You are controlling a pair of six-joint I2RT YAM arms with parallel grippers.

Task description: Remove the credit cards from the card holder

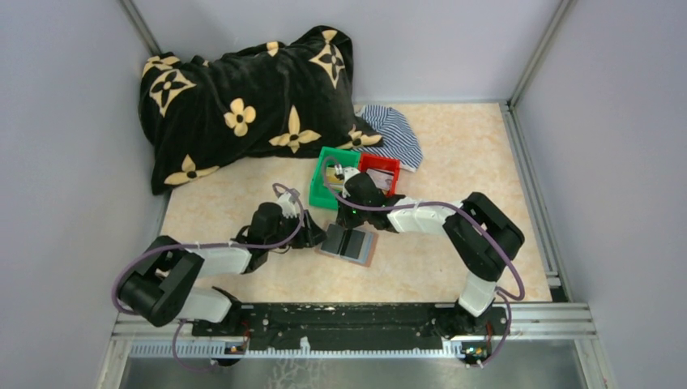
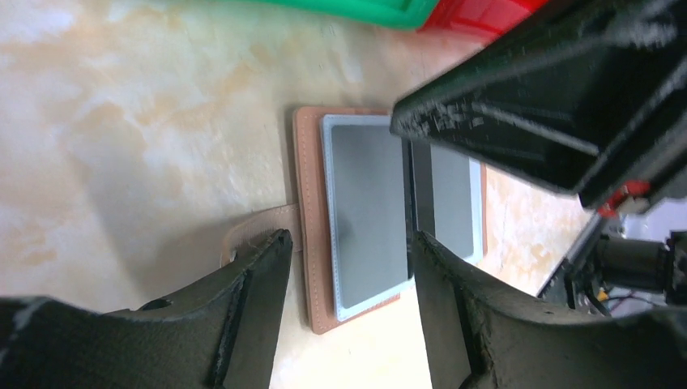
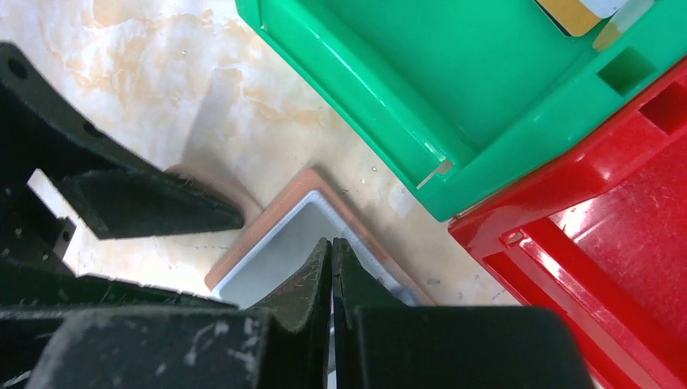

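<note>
A black flowered blanket (image 1: 243,105) covers the far left of the table (image 1: 454,162). Beside it a green bin (image 1: 320,190) and a red bin (image 1: 381,160) touch. The right wrist and top external views show a gold card (image 3: 567,12) in the green one. The card holder (image 1: 350,243) lies open just in front of the bins. The left gripper (image 2: 348,237) is spread over its grey panel, holding nothing. The right gripper (image 3: 332,247) is pressed closed over its corner.
</note>
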